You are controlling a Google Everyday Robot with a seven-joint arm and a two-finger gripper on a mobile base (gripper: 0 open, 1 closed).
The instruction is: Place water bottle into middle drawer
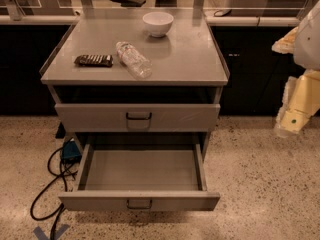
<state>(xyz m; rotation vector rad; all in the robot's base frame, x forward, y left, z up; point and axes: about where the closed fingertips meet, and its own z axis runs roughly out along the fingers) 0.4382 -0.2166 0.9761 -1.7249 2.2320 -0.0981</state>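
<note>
The water bottle (133, 59) lies on its side on the counter (195, 59), near-left of the white bowl (158, 23). The middle drawer (170, 201) stands open, well below the bowl. The gripper (289, 121) hangs far right of the bowl and lower; whether parted or closed, cannot tell.

The grey cabinet top (200, 59) carries three things. A white bowl (158, 23) stands upright near the back edge, roughly centred. A dark flat snack packet (94, 60) lies toward the front left. Just right of it, close but apparently not touching, the water bottle (134, 60) lies on its side, with its white cap pointing back-left and its base toward the front edge. The cabinet stands on a speckled floor (260, 184), where black cables (47, 184) loop at its left side, near a blue tape mark (52, 231). The gripper (292, 116) hangs at the right edge of view, above the floor and well apart from the cabinet top.
</note>
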